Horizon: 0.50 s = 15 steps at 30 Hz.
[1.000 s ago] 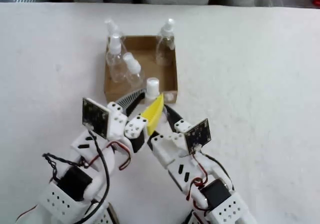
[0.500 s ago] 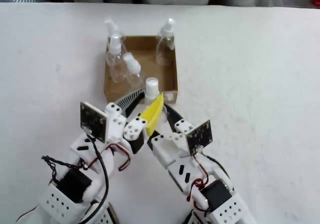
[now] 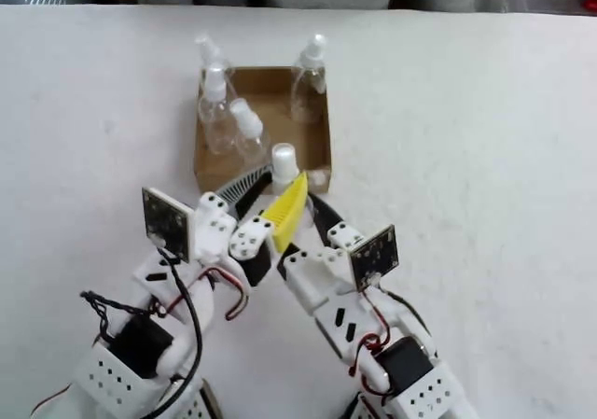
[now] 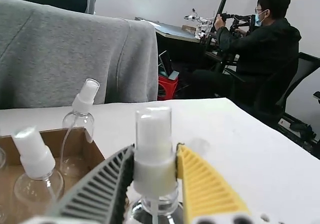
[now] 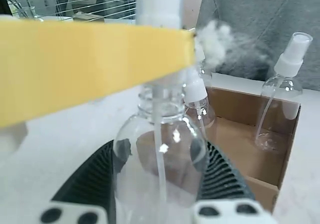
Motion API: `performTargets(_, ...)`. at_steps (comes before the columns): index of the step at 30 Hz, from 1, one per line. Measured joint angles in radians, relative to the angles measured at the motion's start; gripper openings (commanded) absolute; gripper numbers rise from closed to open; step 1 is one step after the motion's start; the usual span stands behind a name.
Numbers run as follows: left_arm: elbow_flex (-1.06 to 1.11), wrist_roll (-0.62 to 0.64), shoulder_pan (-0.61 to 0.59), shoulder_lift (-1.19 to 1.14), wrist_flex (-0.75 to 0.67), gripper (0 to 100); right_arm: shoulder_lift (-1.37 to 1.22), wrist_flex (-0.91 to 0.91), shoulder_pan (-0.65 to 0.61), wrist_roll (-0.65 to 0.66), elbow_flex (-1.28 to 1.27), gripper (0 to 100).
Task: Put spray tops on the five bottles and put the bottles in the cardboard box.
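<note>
spray top pinched in left gripper — bottle clasped in right gripper.

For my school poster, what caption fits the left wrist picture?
Left gripper pinches the spray top on a clear bottle next to the cardboard box.

white arms, black servos; left gripper yellow and grey.

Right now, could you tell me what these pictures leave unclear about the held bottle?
The bottle's base: left gripper and right gripper cover it in the high view; wrist views cut it off.
The spray top's seating: yellow finger crosses the collar, right wrist view; left wrist view ends just below it.
The far-left bottle: high view, too small to place inside or behind the cardboard box.
</note>
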<state>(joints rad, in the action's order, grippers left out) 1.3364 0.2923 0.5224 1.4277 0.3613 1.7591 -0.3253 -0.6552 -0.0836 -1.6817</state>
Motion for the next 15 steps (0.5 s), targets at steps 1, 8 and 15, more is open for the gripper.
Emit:
performTargets(1,0.000,0.002,0.000,0.000,0.000,2,0.000,0.000,0.000,0.000,0.000,2.5)
performTargets(8,0.029,0.003,0.021,0.044,-0.032,2,0.011,0.000,0.003,0.000,0.000,2.4)
performTargets(15,0.031,0.003,0.029,0.077,-0.034,2,0.025,0.002,0.003,0.000,0.000,2.4)
